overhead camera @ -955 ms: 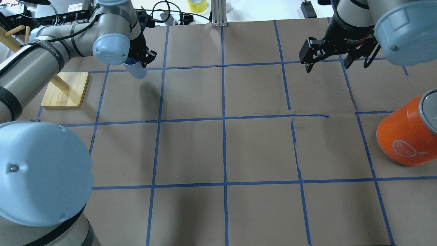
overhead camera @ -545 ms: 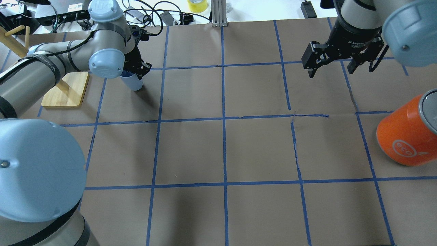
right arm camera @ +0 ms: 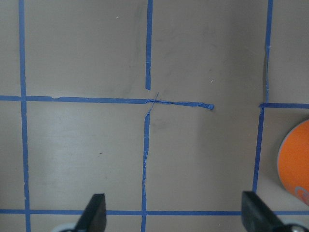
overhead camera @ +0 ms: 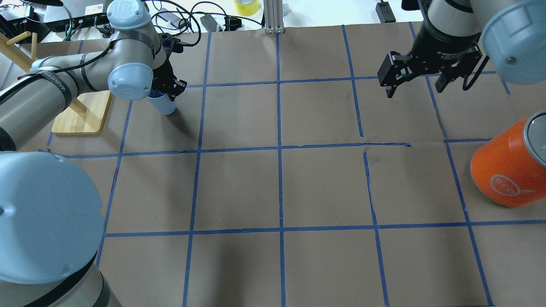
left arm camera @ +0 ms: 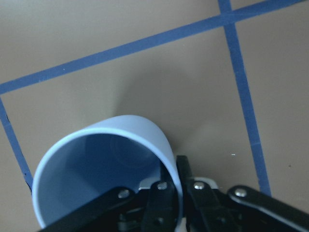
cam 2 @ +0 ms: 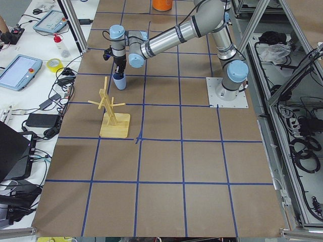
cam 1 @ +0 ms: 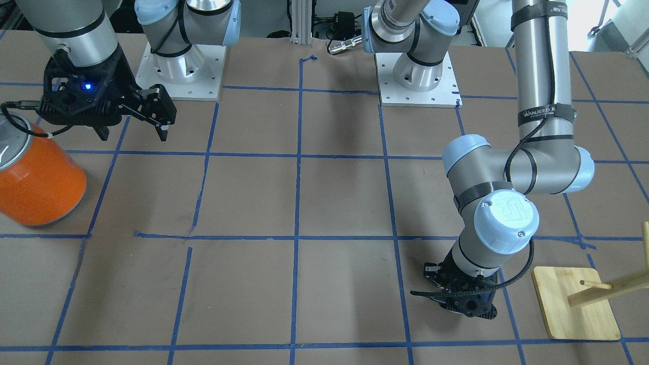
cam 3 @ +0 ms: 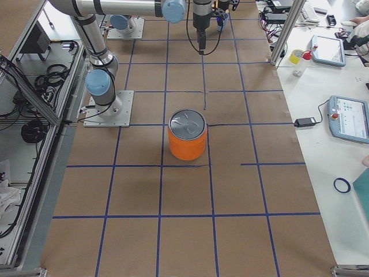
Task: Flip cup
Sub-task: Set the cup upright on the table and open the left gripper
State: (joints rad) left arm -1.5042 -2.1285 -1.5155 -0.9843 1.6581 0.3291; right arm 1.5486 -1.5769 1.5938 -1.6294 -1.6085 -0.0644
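The cup [overhead camera: 164, 105] is a small pale blue tumbler, mouth up, low over or on the brown paper at the far left, beside the wooden rack. It also shows in the exterior left view [cam 2: 119, 82] and the left wrist view [left arm camera: 104, 164]. My left gripper [overhead camera: 166, 91] points down and is shut on the cup's rim [left arm camera: 176, 186], one finger inside and one outside. In the front-facing view the left wrist [cam 1: 464, 299] hides the cup. My right gripper [overhead camera: 413, 90] is open and empty above the far right of the table [right arm camera: 175, 215].
A big orange can [overhead camera: 505, 170] with a silver top stands at the right edge, also in the front-facing view [cam 1: 38, 177]. A wooden peg rack on a square base [overhead camera: 81, 111] stands left of the cup. Cables and tape rolls lie beyond the far edge.
My left gripper has come down and a little toward the rack with the cup, from tilted in the air to upright near the paper. The right gripper has shifted slightly.
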